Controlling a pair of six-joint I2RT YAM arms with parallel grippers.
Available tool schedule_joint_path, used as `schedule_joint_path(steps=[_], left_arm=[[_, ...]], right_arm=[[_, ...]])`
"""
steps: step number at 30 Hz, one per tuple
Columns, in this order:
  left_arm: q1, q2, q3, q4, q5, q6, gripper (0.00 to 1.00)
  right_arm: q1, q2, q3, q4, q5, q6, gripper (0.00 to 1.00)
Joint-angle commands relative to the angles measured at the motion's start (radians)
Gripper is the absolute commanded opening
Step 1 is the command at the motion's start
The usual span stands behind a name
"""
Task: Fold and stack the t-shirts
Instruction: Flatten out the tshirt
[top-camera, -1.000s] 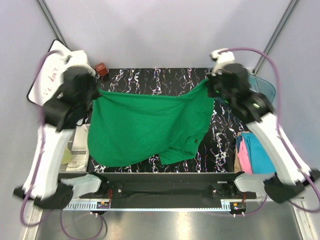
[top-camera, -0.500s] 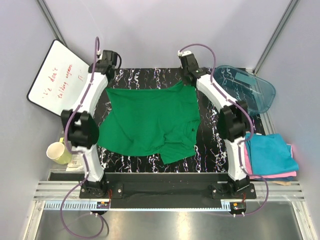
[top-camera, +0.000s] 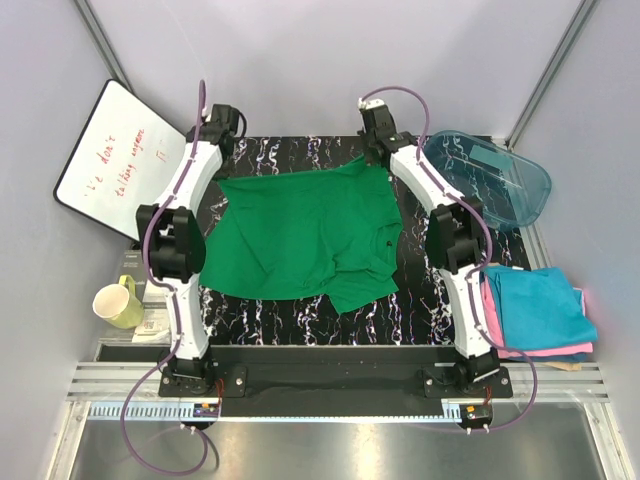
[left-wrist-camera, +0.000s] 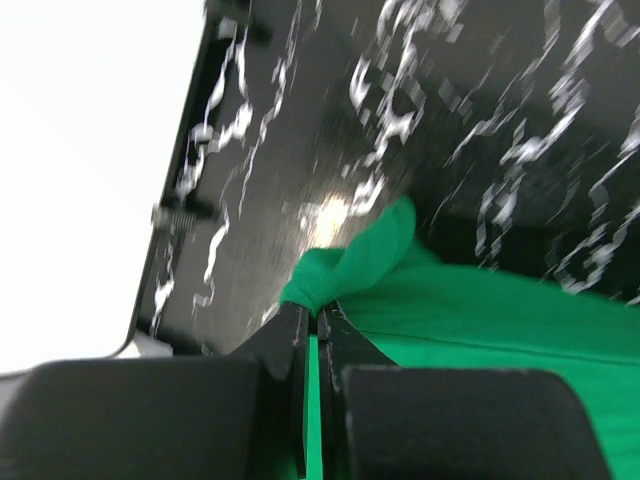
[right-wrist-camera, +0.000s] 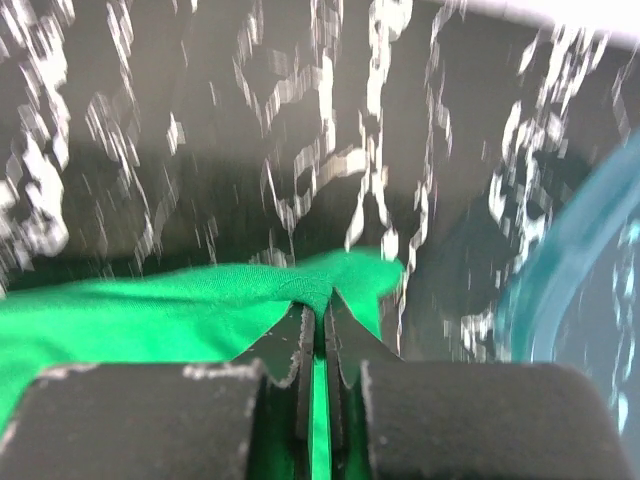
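Laid almost flat across the black white-veined bench (top-camera: 300, 150) instead of hanging mid-air as a second ago, with the bright green cloth t-shirt (top-camera: 300, 240) clamped by its far corners in the left end effector (left-wrist-camera: 312, 310) and right end effector (right-wrist-camera: 320, 300), so likely ready for folding.

Green t-shirt (top-camera: 300, 235) spread; folded stack (top-camera: 535, 312) right.
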Motion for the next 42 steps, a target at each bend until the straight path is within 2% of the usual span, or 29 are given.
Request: schedule_joint_path(steps=[1,6,9,16,22,26,30,36,42], left_arm=[[0.01,-0.098,-0.089,-0.036,-0.026,-0.048,0.0],[0.01,-0.15,-0.145,-0.09,-0.035,-0.091,0.0],[0.01,-0.19,-0.139,-0.112,-0.035,-0.091,0.0],[0.001,-0.374,-0.046,-0.113,-0.012,-0.082,0.0],[-0.019,-0.622,-0.148,-0.066,0.012,-0.081,0.0],[-0.053,-0.73,-0.095,-0.056,0.026,-0.009,0.0],[-0.084,-0.851,-0.051,-0.052,0.04,0.01,0.0],[-0.113,-1.026,-0.07,-0.041,0.092,0.021,0.0],[-0.148,-1.146,-0.113,-0.041,0.094,0.053,0.0]], right_arm=[[-0.003,-0.182,-0.134,0.001,-0.021,0.052,0.0],[-0.003,-0.342,-0.321,-0.003,-0.061,0.075,0.0],[-0.003,-0.414,-0.375,-0.011,-0.02,0.071,0.0],[-0.003,-0.581,-0.315,-0.088,-0.027,0.066,0.0],[0.0,-0.817,-0.326,-0.13,-0.132,0.052,0.0],[0.017,-0.957,-0.3,-0.16,-0.185,0.045,0.0],[0.034,-1.028,-0.231,-0.158,-0.204,0.049,0.0],[0.04,-1.133,-0.164,-0.141,-0.245,0.094,0.0],[0.038,-1.176,-0.043,-0.233,-0.299,0.12,0.0]])
